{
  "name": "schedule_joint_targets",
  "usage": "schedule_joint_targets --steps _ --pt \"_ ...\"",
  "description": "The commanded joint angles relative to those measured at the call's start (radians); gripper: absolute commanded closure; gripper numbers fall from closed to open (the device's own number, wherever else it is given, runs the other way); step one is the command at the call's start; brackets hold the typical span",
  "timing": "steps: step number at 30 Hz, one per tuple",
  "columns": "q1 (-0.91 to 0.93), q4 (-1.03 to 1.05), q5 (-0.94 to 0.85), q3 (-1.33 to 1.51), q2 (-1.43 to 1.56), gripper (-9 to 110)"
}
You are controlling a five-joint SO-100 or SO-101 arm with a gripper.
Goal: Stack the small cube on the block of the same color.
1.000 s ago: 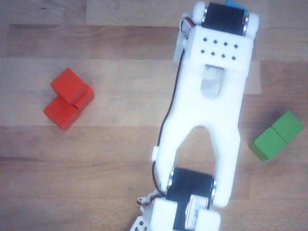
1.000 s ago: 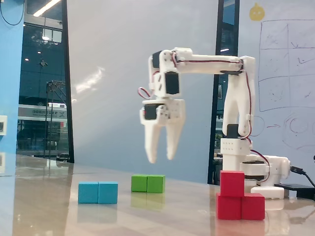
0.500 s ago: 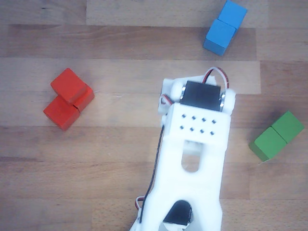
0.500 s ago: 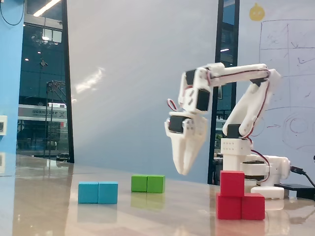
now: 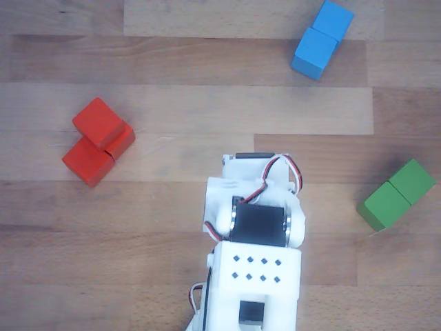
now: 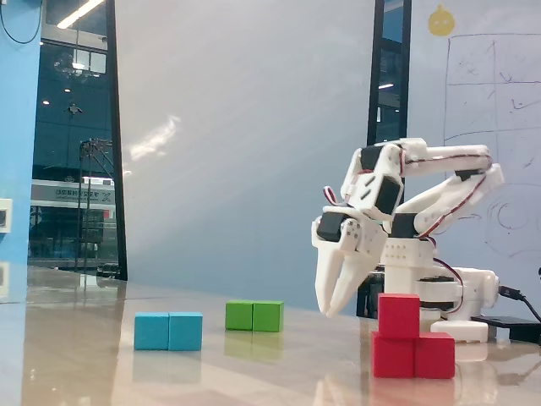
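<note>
Red small cube (image 6: pixel 399 314) atop block (image 6: pixel 414 355), jaws (image 6: pixel 331 309) nearly closed, empty, hidden from above

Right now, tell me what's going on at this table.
A single white robot arm is working among coloured blocks on a wooden table. The small red cube already sits on top of the longer red block. The gripper hangs empty in the air beside the stack, touching nothing; its fingers look nearly together. The blue block and the green block lie apart on the table, untouched.
</note>
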Motion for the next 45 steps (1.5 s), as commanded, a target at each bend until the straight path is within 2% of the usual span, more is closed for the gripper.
schedule_joint_targets --steps 1,18,45 --pt "-0.018 -0.006 0.028 0.063 0.152 101" --pt "-0.009 0.252 0.035 0.189 0.716 101" --pt "-0.011 0.252 0.029 0.192 0.715 101"
